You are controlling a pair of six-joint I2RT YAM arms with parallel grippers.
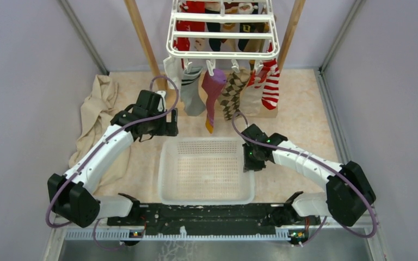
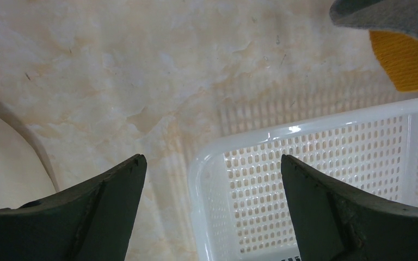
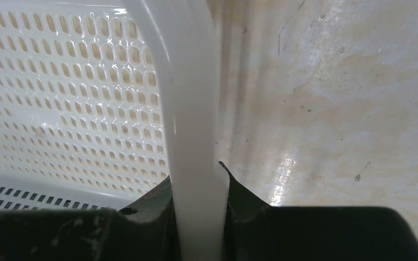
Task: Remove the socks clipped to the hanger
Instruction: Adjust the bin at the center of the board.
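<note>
While pinching the mesh basket's rim [image 3: 188,81] in the right hand [image 3: 196,179], likely to steady it for catching, holds the left hand [image 2: 212,160] wide open, empty, near socks [image 1: 215,87] clipped to the hanger [image 1: 223,32] beyond.

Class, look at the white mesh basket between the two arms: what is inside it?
Only the basket's bare perforated floor shows, and nothing lies on it. The right gripper pinches its right rim, covering a small strip of wall there.
</note>
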